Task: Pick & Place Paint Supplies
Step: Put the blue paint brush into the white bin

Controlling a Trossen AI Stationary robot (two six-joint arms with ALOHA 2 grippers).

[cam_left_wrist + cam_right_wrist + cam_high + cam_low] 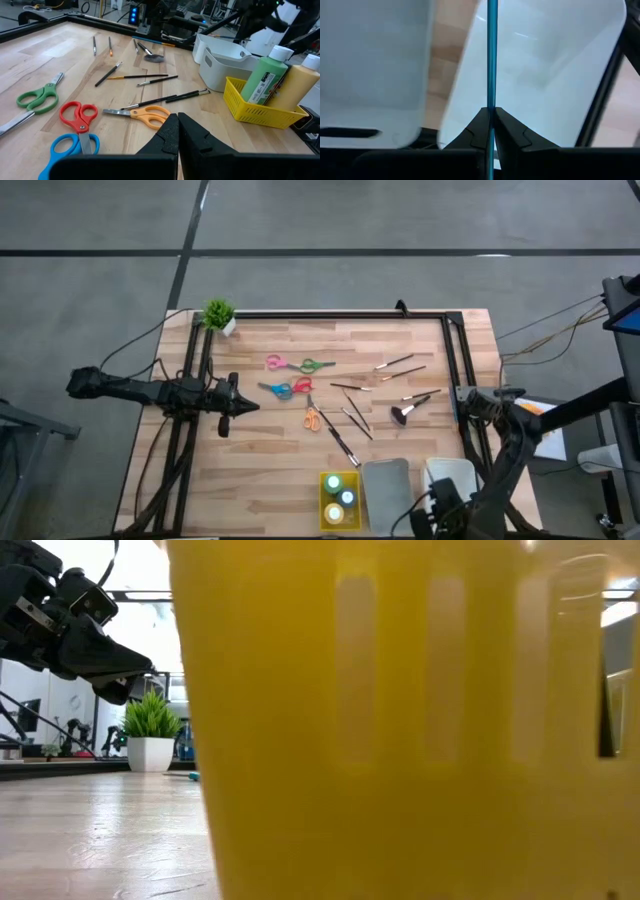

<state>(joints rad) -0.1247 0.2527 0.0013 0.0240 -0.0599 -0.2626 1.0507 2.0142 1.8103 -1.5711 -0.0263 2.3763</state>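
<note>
The right gripper (491,117) hangs over the white plastic tray (545,75), fingers pinched on a thin blue-handled brush (492,55) that runs straight out between them. Held so narrowly, it could pivot and, I think, miss the tray when let go. The left gripper (178,131) waits with fingers closed and empty, just short of the orange-handled scissors (142,113) on the wooden desk (60,55).
</note>
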